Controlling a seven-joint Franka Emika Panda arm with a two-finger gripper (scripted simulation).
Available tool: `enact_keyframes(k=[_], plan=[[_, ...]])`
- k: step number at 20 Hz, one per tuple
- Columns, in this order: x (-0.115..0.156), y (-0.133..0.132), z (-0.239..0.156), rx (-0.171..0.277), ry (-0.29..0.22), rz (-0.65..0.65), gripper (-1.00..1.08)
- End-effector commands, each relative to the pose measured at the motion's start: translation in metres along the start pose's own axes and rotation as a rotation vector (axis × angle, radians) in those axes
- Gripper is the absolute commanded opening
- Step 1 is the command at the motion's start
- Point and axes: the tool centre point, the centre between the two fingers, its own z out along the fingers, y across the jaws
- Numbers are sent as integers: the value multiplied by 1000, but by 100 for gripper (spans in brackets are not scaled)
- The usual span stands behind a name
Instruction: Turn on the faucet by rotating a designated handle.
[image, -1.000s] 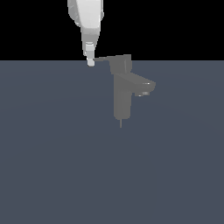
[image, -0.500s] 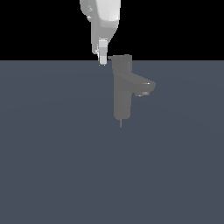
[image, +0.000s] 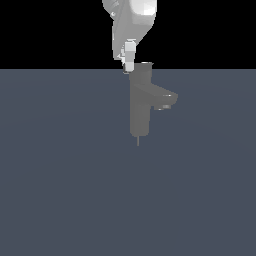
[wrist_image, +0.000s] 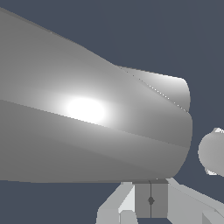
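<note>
The grey faucet (image: 140, 107) stands upright in the middle of the exterior view, its short spout (image: 167, 98) jutting toward that view's right. The handle's cap (image: 145, 67) tops the column. Its thin lever does not show to either side. My white gripper (image: 129, 65) hangs from above with its fingers together, pressed against the cap's side on the exterior view's left, holding nothing. In the wrist view a big grey tapering part of the faucet (wrist_image: 87, 122) fills most of the picture, just beyond my joined fingertips (wrist_image: 151, 201).
A flat dark blue-grey floor (image: 65, 190) spreads all around the faucet. A rounded grey piece (wrist_image: 214, 151) shows at the edge of the wrist view.
The gripper has travelled toward the exterior view's right, up to the faucet's column. The lever that stuck out to that view's left has swung round and no longer shows.
</note>
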Motion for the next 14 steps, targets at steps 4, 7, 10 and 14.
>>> enact_keyframes(k=[4, 7, 10, 14], plan=[[35, 3, -2, 5, 0, 12, -100], [53, 4, -3, 6, 0, 14, -100], [69, 5, -3, 7, -1, 16, -100], [90, 7, -4, 9, -1, 19, -100]])
